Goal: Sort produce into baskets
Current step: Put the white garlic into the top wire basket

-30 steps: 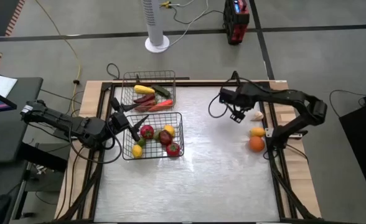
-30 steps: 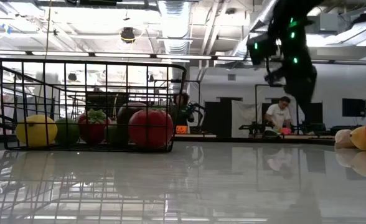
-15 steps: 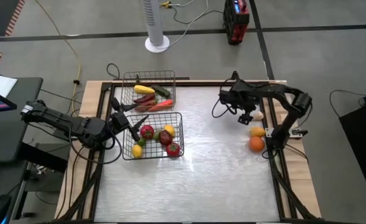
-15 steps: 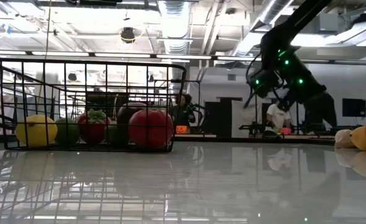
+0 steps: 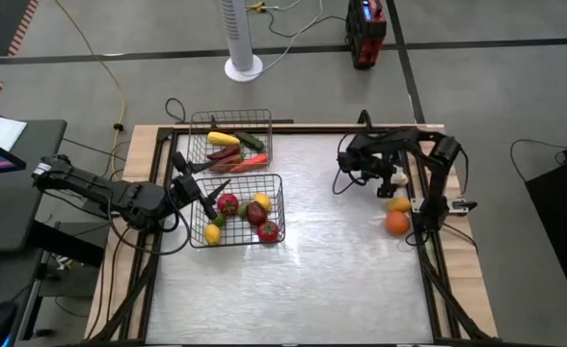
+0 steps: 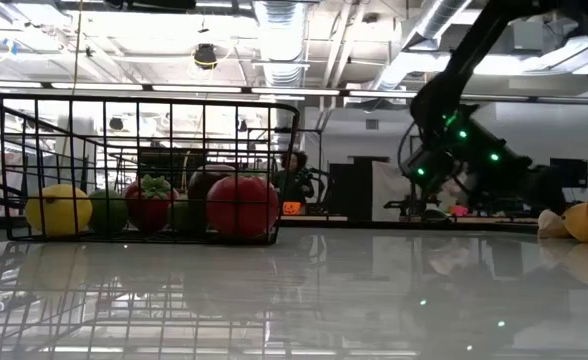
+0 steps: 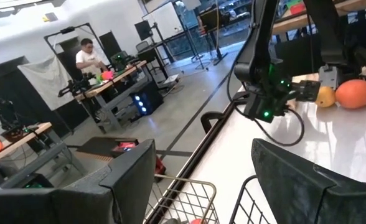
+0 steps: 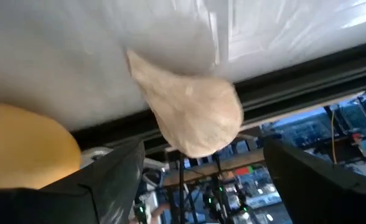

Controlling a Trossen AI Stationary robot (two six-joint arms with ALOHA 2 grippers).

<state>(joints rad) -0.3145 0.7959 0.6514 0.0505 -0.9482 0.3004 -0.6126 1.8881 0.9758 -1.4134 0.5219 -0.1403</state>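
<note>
The right gripper (image 5: 391,177), jaws wide, hovers at the pale garlic bulb (image 8: 192,115); closing on it looks next.

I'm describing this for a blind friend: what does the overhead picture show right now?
From above, the right gripper, fingers open, reaches toward a pale garlic-like piece at the table's right edge, beside a yellow fruit and an orange. On the left, two wire baskets hold sorted produce, with the left gripper, open, over the nearer one.
</note>
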